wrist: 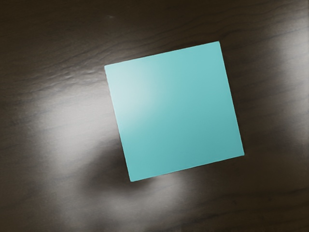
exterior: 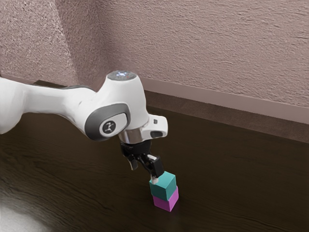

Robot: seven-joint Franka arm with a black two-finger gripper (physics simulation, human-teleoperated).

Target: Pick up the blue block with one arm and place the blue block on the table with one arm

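No legible text; white emblem (exterior: 108,127), perhaps a logo, on joint cap (exterior: 93,126)

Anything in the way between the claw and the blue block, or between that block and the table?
Nothing visible stands between the claw and the blue block. Directly beneath the blue block, though, the purple block separates it from the table.

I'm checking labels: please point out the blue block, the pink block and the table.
Blue block (wrist: 175,112): wrist view, its top face.
Pink block (exterior: 161,203): exterior view, a side face.
Table (exterior: 241,179): exterior view, bare dark wood top.
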